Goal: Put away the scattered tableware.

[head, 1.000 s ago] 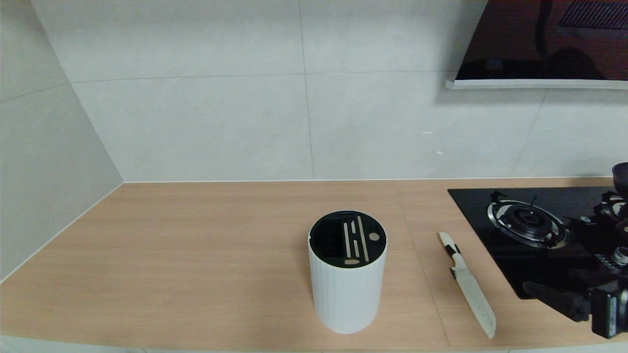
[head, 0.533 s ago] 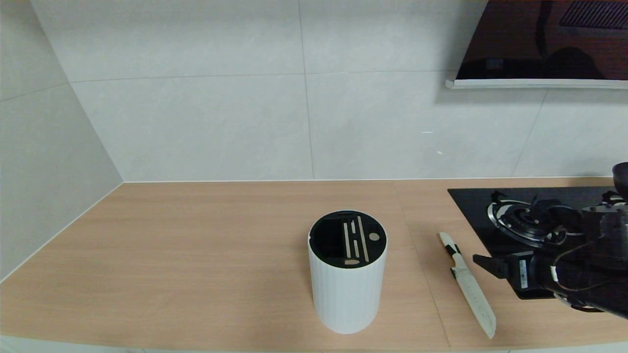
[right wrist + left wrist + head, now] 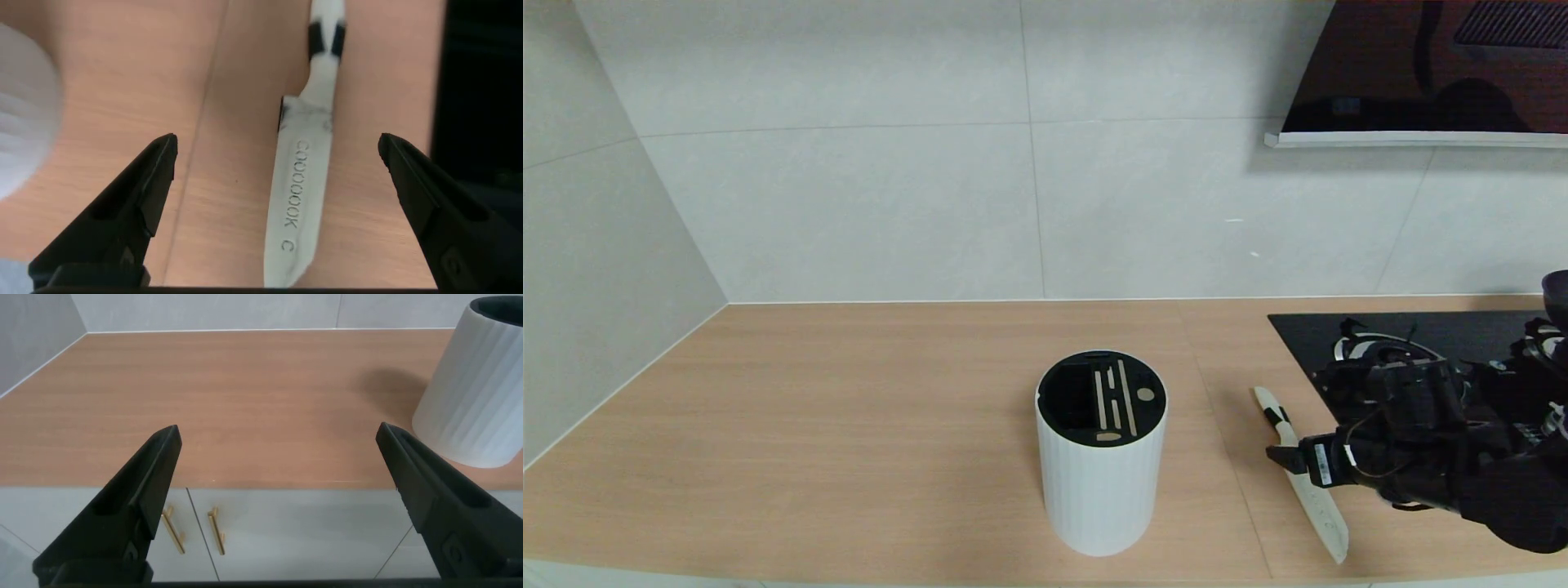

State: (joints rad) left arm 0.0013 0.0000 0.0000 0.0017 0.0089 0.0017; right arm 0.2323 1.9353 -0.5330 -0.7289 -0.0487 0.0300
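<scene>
right tool (image 3: 276, 143) is wide open, its two dark jaws standing on either side of the knife (image 3: 306, 188) with nothing clamped between them. it appears to hang just above the blade rather than touch it, though the height is hard to judge. the knife lies flat on the wooden worktop (image 3: 849, 425). its white handle with a black band points toward the tiled wall (image 3: 849, 204), and its pale speckled blade points toward the front edge. it rests between the holder (image 3: 1101, 482) and the black stove (image 3: 1319, 339), close to the stove's edge and apart from the holder. the holder is a white ribbed cylinder that stands upright near the middle of the worktop. its black top is cut with several slots and one larger opening.

left tool (image 3: 278, 433) is open too and holds nothing. it sits low by the worktop's front edge, off to the holder's left and apart from it. below that edge are pale cupboard doors (image 3: 270, 539) with slim gold handles. a dark glossy hood (image 3: 1421, 73) hangs on the wall above the stove.
</scene>
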